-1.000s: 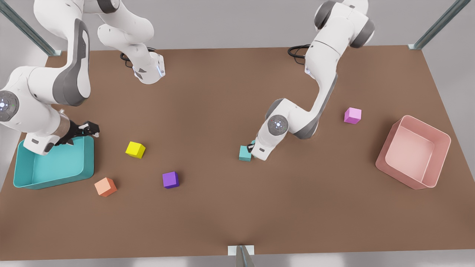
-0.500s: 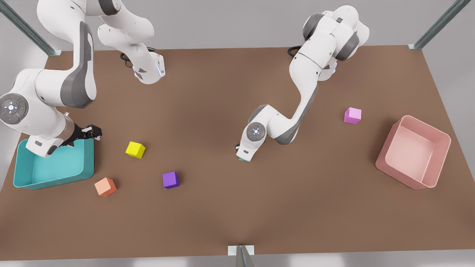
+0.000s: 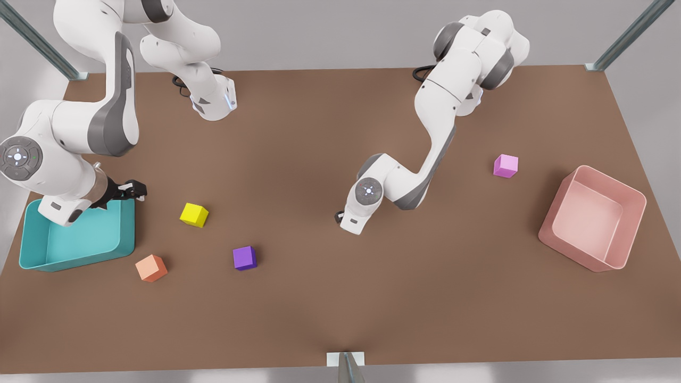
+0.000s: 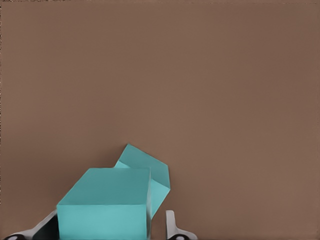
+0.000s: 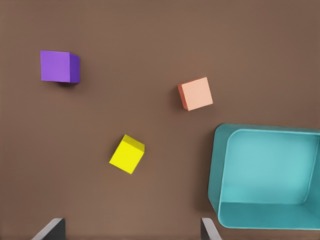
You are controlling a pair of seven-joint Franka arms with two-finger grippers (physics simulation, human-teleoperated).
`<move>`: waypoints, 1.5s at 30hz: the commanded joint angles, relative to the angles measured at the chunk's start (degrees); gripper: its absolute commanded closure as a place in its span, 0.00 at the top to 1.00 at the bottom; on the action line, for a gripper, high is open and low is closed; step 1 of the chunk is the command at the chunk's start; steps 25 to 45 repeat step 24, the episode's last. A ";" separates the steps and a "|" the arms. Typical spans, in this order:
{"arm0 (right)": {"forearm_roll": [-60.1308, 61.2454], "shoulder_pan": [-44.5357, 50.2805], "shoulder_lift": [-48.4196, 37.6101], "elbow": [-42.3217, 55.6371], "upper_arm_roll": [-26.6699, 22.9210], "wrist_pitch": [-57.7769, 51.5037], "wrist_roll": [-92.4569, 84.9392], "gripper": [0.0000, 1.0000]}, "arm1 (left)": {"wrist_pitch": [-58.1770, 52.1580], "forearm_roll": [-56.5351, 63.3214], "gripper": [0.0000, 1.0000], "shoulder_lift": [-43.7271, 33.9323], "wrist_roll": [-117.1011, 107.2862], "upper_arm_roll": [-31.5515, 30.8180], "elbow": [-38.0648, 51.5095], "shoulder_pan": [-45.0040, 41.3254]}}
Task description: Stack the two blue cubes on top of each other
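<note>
Fingertips of the left gripper (image 4: 107,231) stand parted around one small matte teal cube (image 4: 105,205), directly above the second teal cube (image 4: 152,175) on the brown table (image 3: 319,298). The right gripper (image 3: 130,190), spread wide, hovers by the large teal tray's (image 3: 80,250) rim.
</note>
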 commanded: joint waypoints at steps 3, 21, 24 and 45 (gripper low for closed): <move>0.04 0.01 -0.06 0.03 -0.04 -0.20 1.40 1.00 | -4.15 -0.21 1.00 -1.11 -1.31 -0.10 1.55 0.23; 0.04 0.19 0.03 0.12 -0.04 -0.20 1.48 1.00 | -47.84 6.90 1.00 -29.94 68.56 8.25 3.22 27.04; -0.05 0.19 0.03 0.12 -0.04 -0.20 1.40 1.00 | -48.28 6.82 1.00 -29.94 68.56 8.16 3.22 27.04; -0.05 0.19 0.03 0.12 -0.04 -0.20 1.40 1.00 | -48.28 6.82 1.00 -29.94 68.56 8.16 3.22 27.04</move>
